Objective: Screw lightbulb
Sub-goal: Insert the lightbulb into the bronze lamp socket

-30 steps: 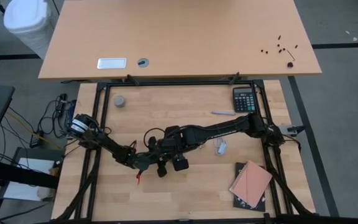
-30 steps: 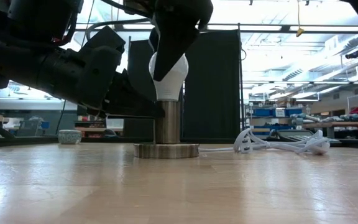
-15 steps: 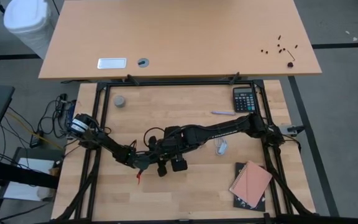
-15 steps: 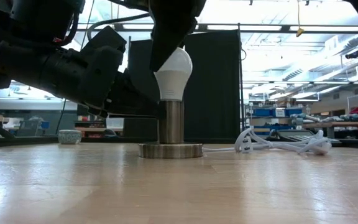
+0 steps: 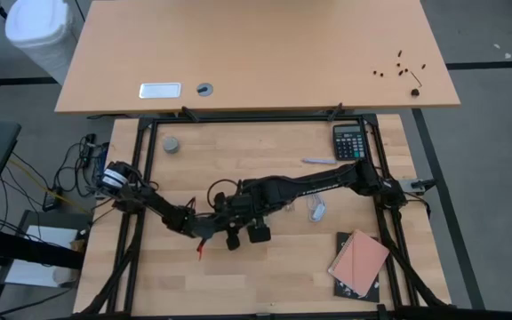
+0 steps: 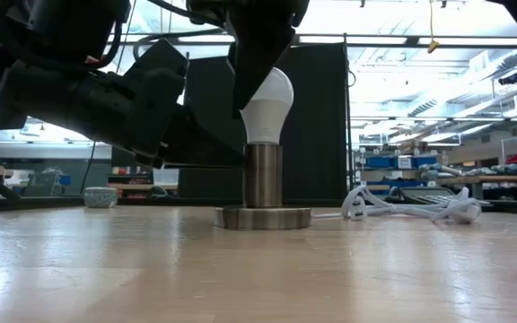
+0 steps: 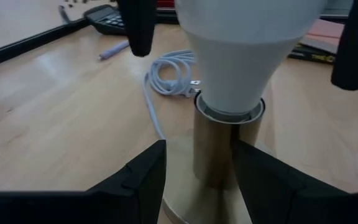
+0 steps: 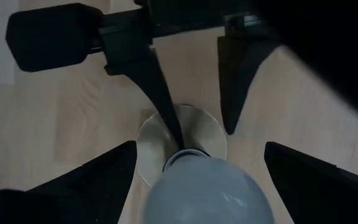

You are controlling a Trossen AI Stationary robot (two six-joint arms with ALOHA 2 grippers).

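Upright, the lightbulb (image 6: 267, 106) sits in the metal socket (image 6: 263, 175) on its round base (image 6: 263, 216). Left gripper (image 7: 197, 171) clasps that socket between its fingers. Right gripper (image 8: 194, 180) straddles the bulb from above, fingers wide, seemingly not touching it.

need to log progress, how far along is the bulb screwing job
Done: the white pear-shaped lightbulb stands upright in the silvery metal socket post of the round disc base. In hand: the left gripper straddles the post, apparently steadying it; the right gripper is open around the bulb from above. Left: how deep the thread sits is hidden, so more turns may remain, then both arms withdraw.
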